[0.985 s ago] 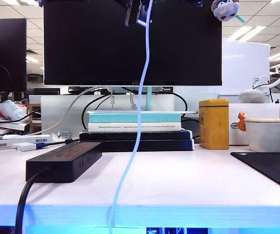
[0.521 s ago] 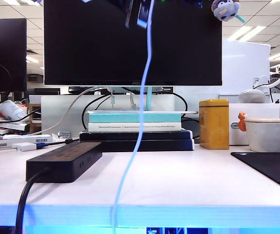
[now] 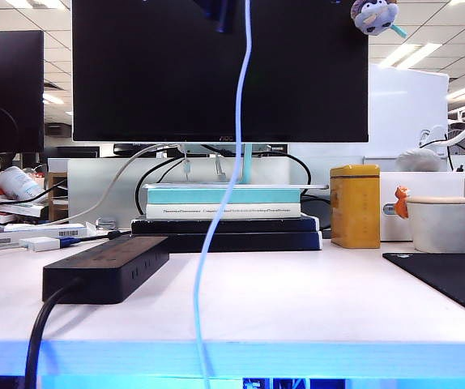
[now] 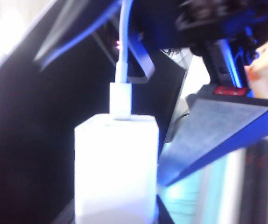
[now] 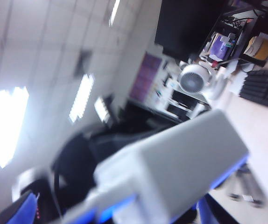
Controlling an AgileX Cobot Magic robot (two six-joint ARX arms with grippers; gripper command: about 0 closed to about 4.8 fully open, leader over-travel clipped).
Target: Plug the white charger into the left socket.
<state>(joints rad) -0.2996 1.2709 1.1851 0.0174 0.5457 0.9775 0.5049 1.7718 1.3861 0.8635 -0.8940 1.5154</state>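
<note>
Exterior view, from largest to smallest: the black monitor [image 3: 220,69] fills the upper middle of the frame, with the stack of books [image 3: 224,217] below it. The black power strip [image 3: 107,267] lies at lower left on the white table [image 3: 297,300], and its left socket cannot be picked out from this low angle. A thin white cable [image 3: 226,194] hangs from the top edge down past the table front, so the white charger [image 4: 116,168] is held high, above this frame.

It shows in both wrist views, in the left one low and left of centre, cable end pointing away. The left gripper [image 4: 124,186] appears clenched on its body: 1 grey pad [image 4: 218,126] shows to the right, though actual contact is hidden. The right gripper [image 5: 171,168] sees the charger as a grey blur at lower centre of its own view, with nothing visibly held; its jaws are open.

Judging by looks, the charger is a light, rigid, smooth plastic block, likely slippery. Grip its 2 broad flat sides mid-body, clear of the prongs. The trailing cable is soft and may tug or snag.
</note>
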